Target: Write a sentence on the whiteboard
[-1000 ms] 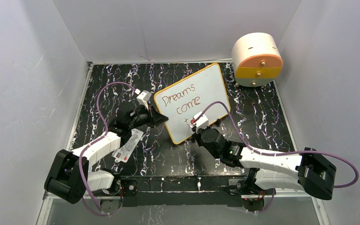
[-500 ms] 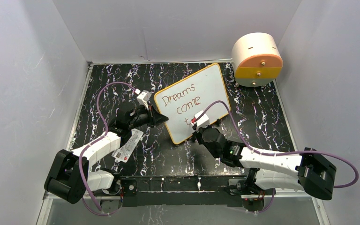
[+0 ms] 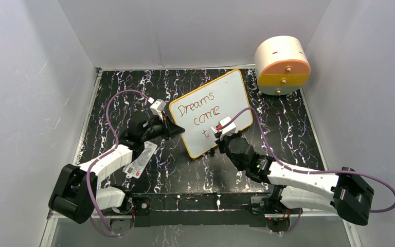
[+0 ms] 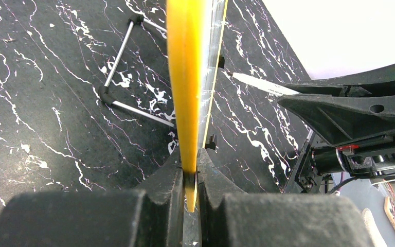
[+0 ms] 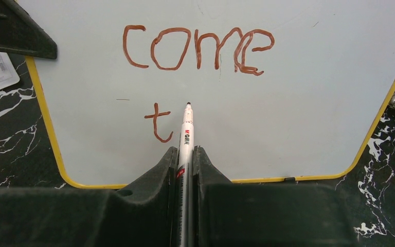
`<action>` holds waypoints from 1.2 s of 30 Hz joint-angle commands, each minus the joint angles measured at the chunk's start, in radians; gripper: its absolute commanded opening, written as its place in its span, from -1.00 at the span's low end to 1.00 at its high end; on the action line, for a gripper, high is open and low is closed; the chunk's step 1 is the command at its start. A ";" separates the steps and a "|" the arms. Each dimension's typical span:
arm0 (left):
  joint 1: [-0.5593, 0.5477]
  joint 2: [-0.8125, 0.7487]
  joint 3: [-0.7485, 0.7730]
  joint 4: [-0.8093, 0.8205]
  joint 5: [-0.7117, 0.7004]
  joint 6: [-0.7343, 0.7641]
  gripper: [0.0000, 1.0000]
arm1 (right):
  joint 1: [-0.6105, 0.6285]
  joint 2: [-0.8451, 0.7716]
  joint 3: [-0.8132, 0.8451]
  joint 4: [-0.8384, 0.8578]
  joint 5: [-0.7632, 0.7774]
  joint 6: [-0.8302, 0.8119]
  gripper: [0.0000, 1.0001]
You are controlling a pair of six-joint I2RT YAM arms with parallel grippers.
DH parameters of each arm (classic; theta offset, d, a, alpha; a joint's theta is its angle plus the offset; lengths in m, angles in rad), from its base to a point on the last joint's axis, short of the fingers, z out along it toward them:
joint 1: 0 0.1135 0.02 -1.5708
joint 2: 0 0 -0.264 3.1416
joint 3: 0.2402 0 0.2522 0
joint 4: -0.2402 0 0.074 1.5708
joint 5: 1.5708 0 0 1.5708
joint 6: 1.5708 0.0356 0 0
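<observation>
The whiteboard [image 3: 231, 95] stands tilted mid-table, its orange-yellow frame [image 4: 185, 77] edge-on in the left wrist view. On it the sentence [image 3: 201, 109] reads "Dreams come t" in reddish-brown marker; "come" [image 5: 198, 48] and the "t" [image 5: 157, 122] fill the right wrist view. My left gripper [image 4: 189, 167] is shut on the board's left frame edge. My right gripper [image 5: 185, 154] is shut on a white marker [image 5: 186, 131]. Its dark tip points at the bare board [image 5: 298, 103] just right of the "t"; whether it touches I cannot tell.
A round cream and orange drawer box [image 3: 282, 65] sits at the back right. A small white printed card [image 3: 141, 160] lies beside my left forearm. The board's metal wire stand [image 4: 118, 77] rests on the black marbled table behind it. White walls close in three sides.
My right gripper has shifted up and to the right with the marker, away from the finished "t". The left gripper and the board have stayed put.
</observation>
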 commanded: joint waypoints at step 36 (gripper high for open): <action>-0.004 0.026 0.016 -0.072 -0.075 0.057 -1.00 | -0.031 0.033 -0.018 -0.035 -0.068 0.067 -1.00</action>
